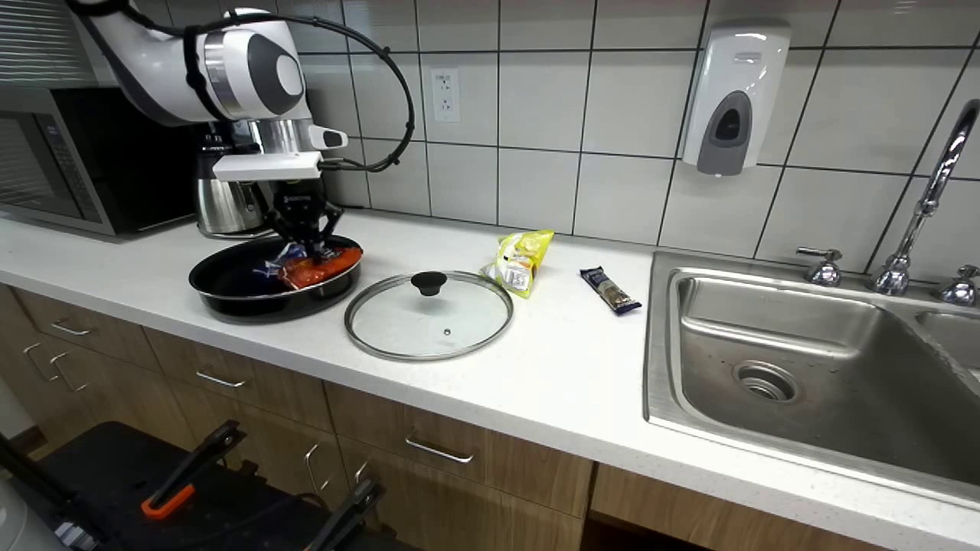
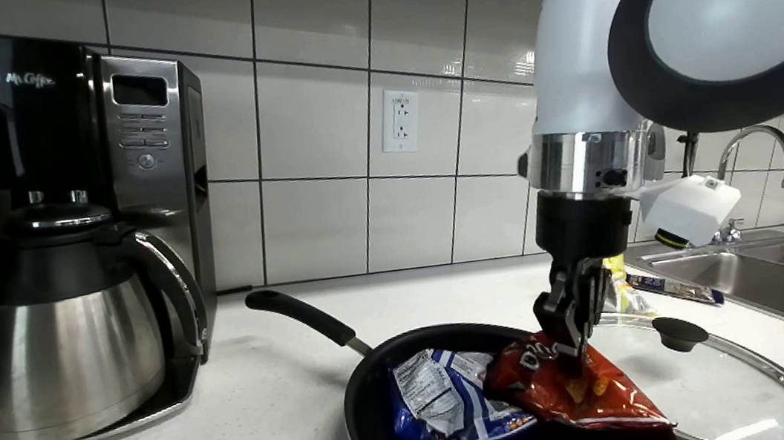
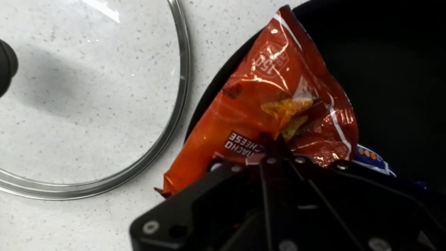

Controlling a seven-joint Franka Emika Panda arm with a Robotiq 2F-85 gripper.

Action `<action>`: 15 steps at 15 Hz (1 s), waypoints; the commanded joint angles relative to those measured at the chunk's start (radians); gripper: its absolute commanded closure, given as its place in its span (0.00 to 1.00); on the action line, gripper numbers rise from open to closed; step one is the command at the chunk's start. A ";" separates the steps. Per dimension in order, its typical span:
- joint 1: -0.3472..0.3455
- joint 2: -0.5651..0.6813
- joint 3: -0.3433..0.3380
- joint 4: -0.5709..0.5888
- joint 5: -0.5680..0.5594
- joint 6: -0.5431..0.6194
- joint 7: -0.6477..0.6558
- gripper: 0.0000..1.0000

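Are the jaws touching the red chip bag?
Touching. The wrist view shows the closed jaws against the red chip bag, its film dented and creased where they meet it.

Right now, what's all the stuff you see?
pan: 1, black, on counter
chip bag: 1, red, over pan rim
snack bag: 1, blue, in pan
lid: 1, clear, beside pan
pouch: 1, yellow, by lid
snack bar: 1, dark blue, by sink
sink: 1, silver, in counter
faucet: 1, silver, behind sink
dispenser, outlet: 1 each, white, on wall
microwave, coffee maker: 1 each, black-silver, on counter
cabinets: several, brown, under counter
arm: 1, white, above pan
gripper: 1, black, closed on chip bag
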 commanded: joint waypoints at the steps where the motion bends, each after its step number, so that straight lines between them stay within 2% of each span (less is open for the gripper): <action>1: -0.020 0.039 0.039 0.049 0.039 -0.008 -0.074 1.00; 4: -0.021 0.066 0.045 0.070 0.046 -0.008 -0.093 1.00; 15: -0.040 0.127 0.003 0.131 0.019 -0.013 -0.070 1.00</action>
